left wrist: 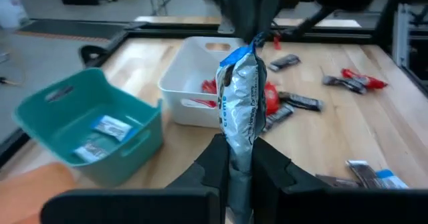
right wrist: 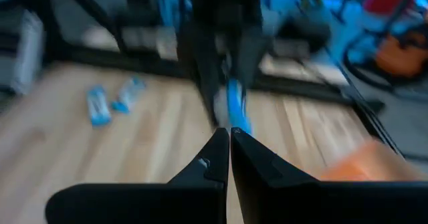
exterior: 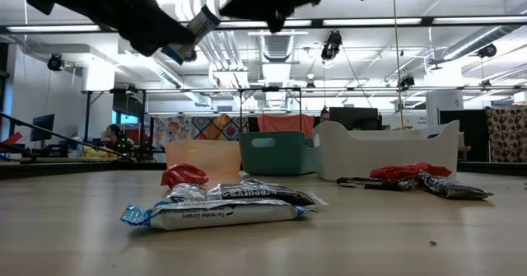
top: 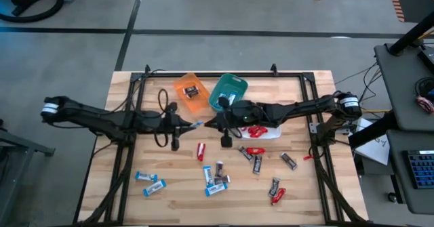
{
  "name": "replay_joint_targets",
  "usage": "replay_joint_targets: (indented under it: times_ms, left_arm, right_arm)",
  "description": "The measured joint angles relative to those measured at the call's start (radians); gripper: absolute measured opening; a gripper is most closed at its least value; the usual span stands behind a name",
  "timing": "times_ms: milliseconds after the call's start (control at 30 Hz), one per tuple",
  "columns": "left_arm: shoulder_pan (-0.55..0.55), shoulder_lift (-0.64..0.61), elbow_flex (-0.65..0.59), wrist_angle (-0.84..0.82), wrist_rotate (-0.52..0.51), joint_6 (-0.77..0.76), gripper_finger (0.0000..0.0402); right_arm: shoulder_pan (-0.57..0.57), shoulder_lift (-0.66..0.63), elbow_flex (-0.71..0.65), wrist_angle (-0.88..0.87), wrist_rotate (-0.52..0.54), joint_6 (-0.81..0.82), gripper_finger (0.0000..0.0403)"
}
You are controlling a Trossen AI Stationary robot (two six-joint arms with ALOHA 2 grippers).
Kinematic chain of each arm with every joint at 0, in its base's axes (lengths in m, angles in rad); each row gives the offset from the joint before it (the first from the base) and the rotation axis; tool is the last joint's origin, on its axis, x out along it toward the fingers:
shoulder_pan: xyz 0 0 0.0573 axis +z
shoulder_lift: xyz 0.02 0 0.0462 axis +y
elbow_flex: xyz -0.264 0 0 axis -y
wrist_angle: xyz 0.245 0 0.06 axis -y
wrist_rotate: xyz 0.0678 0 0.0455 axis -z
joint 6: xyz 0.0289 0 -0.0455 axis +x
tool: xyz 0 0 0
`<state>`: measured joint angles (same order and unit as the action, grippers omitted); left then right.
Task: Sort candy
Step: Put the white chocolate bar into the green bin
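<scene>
My left gripper point(top: 195, 125) point(left wrist: 239, 147) reaches in from the table's left and is shut on a light blue-and-white candy bar point(left wrist: 242, 97) point(top: 199, 125) point(exterior: 196, 22), held high above the table's middle. My right gripper point(top: 210, 123) point(right wrist: 230, 132) comes from the right with its fingers shut. Its tips stand right at the bar's far blue end point(left wrist: 249, 49). More candy in red, blue-and-white and dark wrappers lies loose on the near half of the table point(top: 215, 178). My left gripper pinches the bar's near end point(left wrist: 238, 158) between its two fingers, coming level from the table's left. The bar sticks out forward along the fingers, lifted clear of the table. My right gripper's shut tips meet the bar's far end point(right wrist: 235, 117); whether they touch it, I cannot tell.
Three bins stand at the far middle: an orange one point(top: 191, 91) with a dark bar, a teal one point(top: 228, 91) point(left wrist: 87, 127) with blue bars, and a white one point(top: 271, 133) point(left wrist: 190, 83) with red bars. The near left corner of the wood point(top: 108, 200) is bare.
</scene>
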<state>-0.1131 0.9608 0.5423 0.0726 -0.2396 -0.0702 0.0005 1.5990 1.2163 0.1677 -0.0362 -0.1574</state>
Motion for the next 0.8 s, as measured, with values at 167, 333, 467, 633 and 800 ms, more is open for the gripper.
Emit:
replay_joint_targets:
  times_ms: [167,333,467,633,800]
  left_arm:
    - [0.000,0.069,0.000,0.050,0.017,0.001,0.0018]
    - [0.000,0.112,0.000,0.119,0.027,0.013,0.0018]
    - [0.000,0.130,0.000,0.155,0.051,0.027,0.0018]
    - [0.000,0.142,0.000,0.197,0.069,0.028,0.0018]
    - [0.000,0.159,0.000,0.249,0.069,0.028,0.0018]
  right_arm:
    - [0.004,-0.001,0.000,0.044,-0.048,-0.027,0.0026]
    - [0.004,-0.001,0.000,0.010,-0.050,-0.023,0.0083]
    - [0.004,-0.001,0.000,0.007,-0.050,0.000,0.0136]
    - [0.004,-0.002,0.000,-0.007,-0.050,0.000,0.0169]
    - [0.004,0.002,-0.001,-0.007,-0.050,0.008,0.0168]
